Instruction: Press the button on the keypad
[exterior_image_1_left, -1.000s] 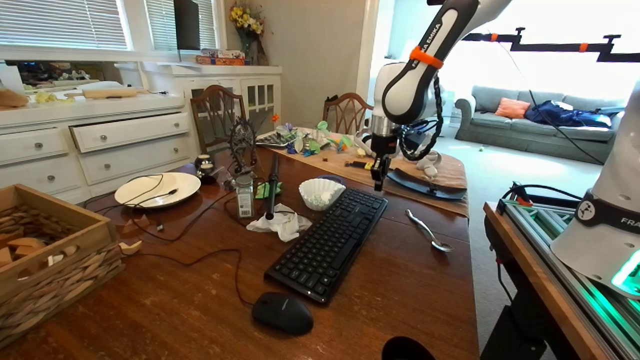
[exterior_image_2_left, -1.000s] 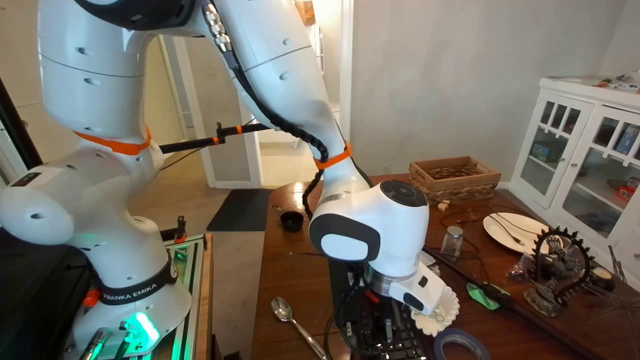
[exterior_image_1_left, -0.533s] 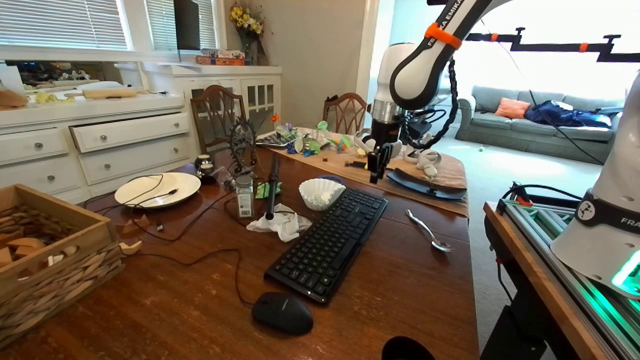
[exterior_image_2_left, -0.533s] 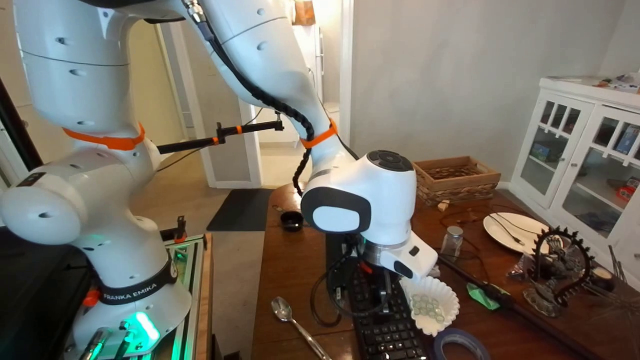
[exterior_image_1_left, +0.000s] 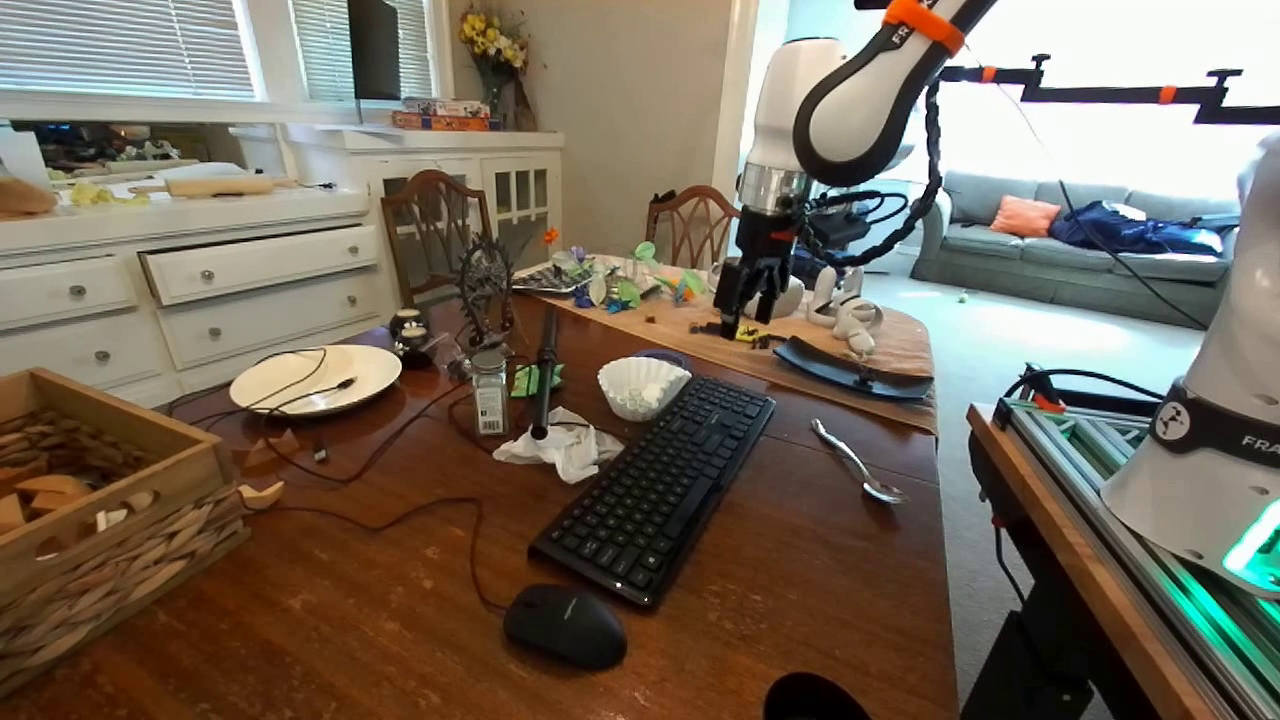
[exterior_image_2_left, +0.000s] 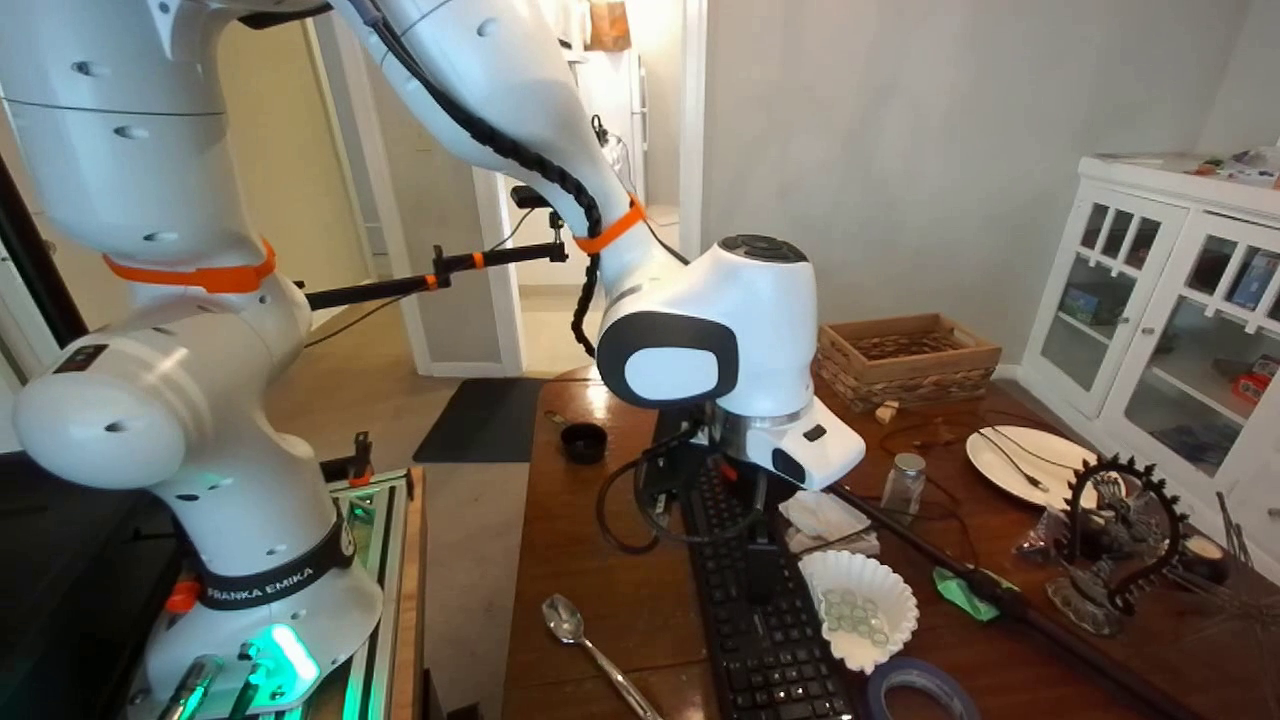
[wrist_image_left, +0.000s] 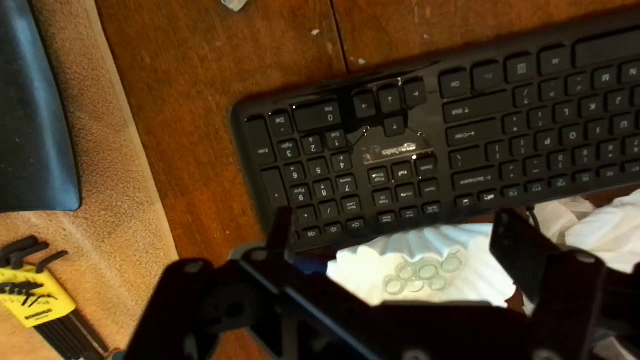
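The keypad is a long black keyboard (exterior_image_1_left: 660, 480) lying flat on the wooden table, with the same keyboard (exterior_image_2_left: 785, 655) partly covered by the arm in an exterior view. Upside-down rows of the keyboard's keys (wrist_image_left: 475, 132) fill much of the wrist view, number pad to the left. My gripper (exterior_image_1_left: 748, 320) hangs in the air above the keyboard's far end, touching no key. In the wrist view the gripper (wrist_image_left: 394, 222) stands wide open with nothing held; its left fingertip overlaps the number pad corner in the picture.
Close beside the keyboard stands a white fluted bowl (wrist_image_left: 415, 242) holding several clear glass pieces. A spoon (exterior_image_2_left: 564, 620) lies on the opposite side. Also around are a mouse (exterior_image_1_left: 565, 627), a glass jar (exterior_image_1_left: 489, 400), a black rod (exterior_image_1_left: 545, 380) and blue tape (exterior_image_2_left: 915, 668).
The arm has lifted, raising my gripper higher off the keyboard. Its fingers have gone from together to spread apart. The keyboard and the other objects have stayed in place.
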